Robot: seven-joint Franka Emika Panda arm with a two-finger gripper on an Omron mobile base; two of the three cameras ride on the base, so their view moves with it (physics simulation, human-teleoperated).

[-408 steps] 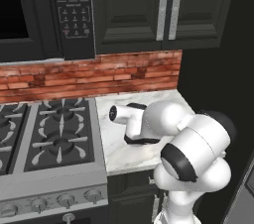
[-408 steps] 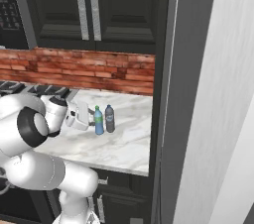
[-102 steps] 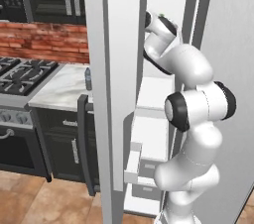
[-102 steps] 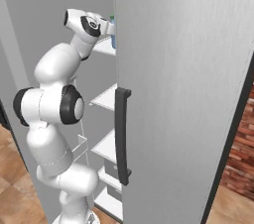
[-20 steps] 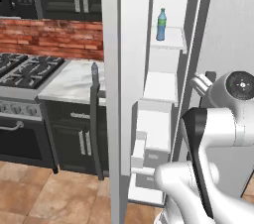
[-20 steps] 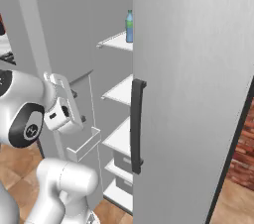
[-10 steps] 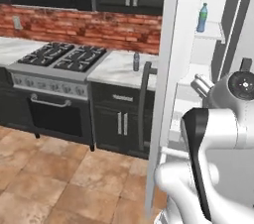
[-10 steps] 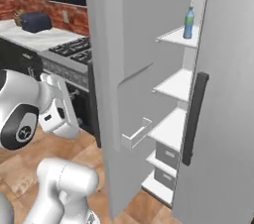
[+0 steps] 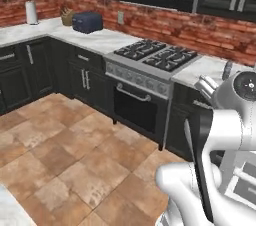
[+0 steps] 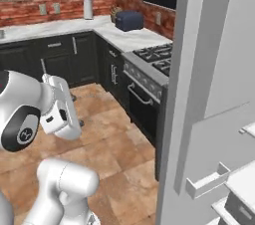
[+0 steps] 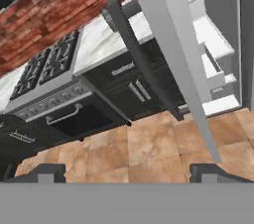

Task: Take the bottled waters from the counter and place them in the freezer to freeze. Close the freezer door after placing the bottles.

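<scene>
A greyish-dark bottle stands on the marble counter just right of the stove. The blue bottle is out of view. The freezer door stands wide open, its white inner bin facing me. In the hand view its edge and dark bar handle cross in front of the counter. White freezer shelves show to the right. My gripper is open and holds nothing, high over the tiled floor and well short of the counter.
A black gas stove with an oven below sits left of the counter. Black cabinets run along the brick wall, with a toaster and a paper roll on the far counter. Open tiled floor lies in front.
The whole picture has swung left as the base moved. The freezer shelves and the blue bottle on the upper shelf slid out to the right, and the corner cabinets came in.
</scene>
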